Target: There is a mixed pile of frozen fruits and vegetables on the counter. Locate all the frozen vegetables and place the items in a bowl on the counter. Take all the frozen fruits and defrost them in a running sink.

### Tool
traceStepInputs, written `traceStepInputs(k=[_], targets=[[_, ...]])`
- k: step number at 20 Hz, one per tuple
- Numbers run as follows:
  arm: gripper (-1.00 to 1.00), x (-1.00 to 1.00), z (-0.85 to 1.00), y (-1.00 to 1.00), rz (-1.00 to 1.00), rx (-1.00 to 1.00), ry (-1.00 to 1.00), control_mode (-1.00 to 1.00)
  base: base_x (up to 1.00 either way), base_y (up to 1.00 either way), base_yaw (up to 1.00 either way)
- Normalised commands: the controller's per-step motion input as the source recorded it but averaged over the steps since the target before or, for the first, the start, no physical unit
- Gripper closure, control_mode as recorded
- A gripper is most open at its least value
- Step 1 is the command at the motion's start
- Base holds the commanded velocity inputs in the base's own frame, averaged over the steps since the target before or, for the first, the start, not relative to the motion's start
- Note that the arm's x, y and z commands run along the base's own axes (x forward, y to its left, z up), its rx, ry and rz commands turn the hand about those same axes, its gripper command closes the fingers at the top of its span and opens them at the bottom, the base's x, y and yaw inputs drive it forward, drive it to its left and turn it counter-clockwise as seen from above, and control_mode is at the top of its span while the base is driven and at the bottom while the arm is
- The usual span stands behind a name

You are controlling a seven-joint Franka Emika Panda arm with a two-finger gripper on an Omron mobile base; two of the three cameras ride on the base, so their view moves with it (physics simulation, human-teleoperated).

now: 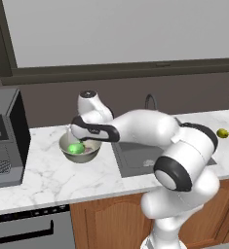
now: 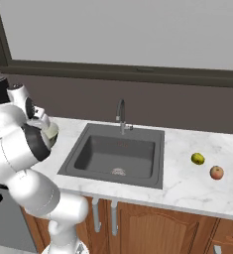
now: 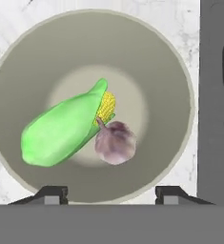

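Observation:
In the hand view, a bright green corn-like vegetable [image 3: 61, 131] and a pale pinkish garlic-like vegetable [image 3: 116, 143] lie touching on the bottom of the beige-grey bowl [image 3: 180, 71]. My gripper [image 3: 112, 193] hovers straight above the bowl, open, with nothing between its fingertips. In the left base view the gripper [image 1: 69, 132] hangs over the bowl [image 1: 62, 146], where the green vegetable [image 1: 77, 148] shows. On the counter right of the sink [image 2: 113, 154] sit the yellow-green fruit [image 2: 198, 158] and the red fruit [image 2: 216, 172].
A dark boxy appliance [image 1: 4, 141] stands on the counter [image 1: 47, 175] just left of the bowl. The curved faucet [image 2: 121, 114] rises behind the sink. My arm's large white elbow [image 1: 184, 160] hangs to the left of the sink.

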Motion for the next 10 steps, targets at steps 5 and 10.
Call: traceStepInputs(k=[5,10], targets=[[-1.0,-0.09,0.56,-0.14,0.0,-0.03,0.04,-1.0,0.0,0.0,0.0],[-1.0,-0.25,0.32,-0.39,-0.03,-0.02,0.02,-1.0,0.0,0.0,0.0]])
